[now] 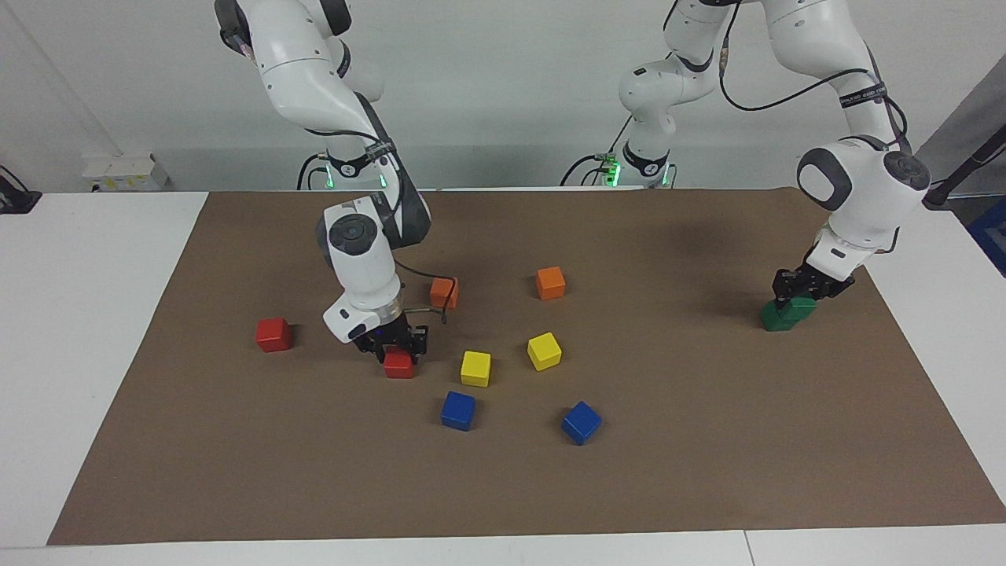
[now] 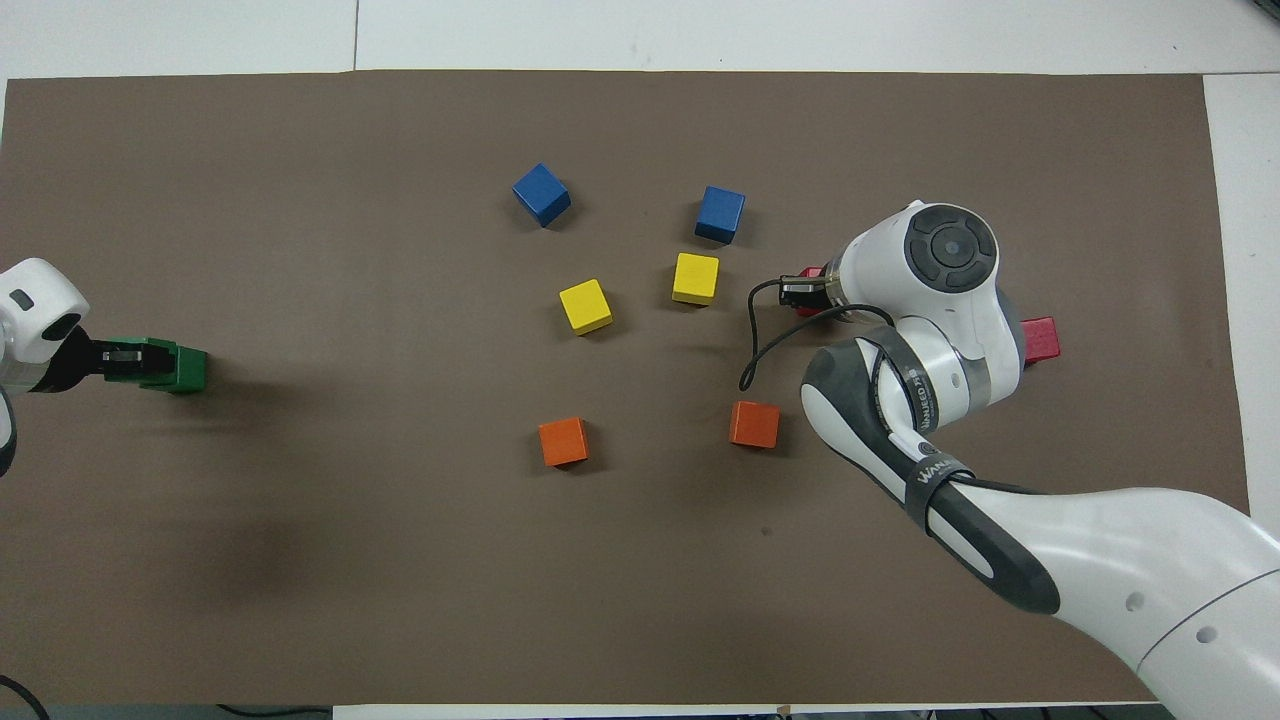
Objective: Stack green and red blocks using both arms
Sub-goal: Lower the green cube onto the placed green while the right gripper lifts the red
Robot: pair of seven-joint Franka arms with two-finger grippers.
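— So, where is the right tool [image 1: 397,343] at this moment?

— Down on a red block [image 1: 399,365], the one near the middle of the brown mat [image 1: 707,440]. Its fingertips are closed against that block, which sits on the mat beside a yellow cube [image 1: 475,369]. From overhead the arm's wrist hides most of the block; only a sliver of red shows by the tool [image 2: 800,292].

— And the left tool [image 1: 800,292]?

— Closed on a green block [image 1: 795,309], at the left arm's end of the worktop [image 1: 102,314]. That block is directly over the second green block [image 1: 774,318], which rests on the mat. Whether the two touch, I cannot tell.

— The other red block?

— A second red block [image 1: 273,334] lies alone on the mat, toward the right arm's end, well apart from the gripped one. Overhead it peeks out past the right arm's wrist [image 2: 1040,338].

— What else is around?

— Another yellow cube [image 1: 544,350], two blue cubes [image 1: 458,410] [image 1: 581,422] farther from the robots than the yellow ones, and two orange cubes [image 1: 445,292] [image 1: 551,283] nearer the robots. A black cable [image 2: 775,345] loops from the right wrist above the mat.

— Any writing?

— A dark band on the right forearm [image 2: 915,420] carries white lettering beginning "WAN"; the rest is too small to make out. A similar band sits on the left arm, unreadable.
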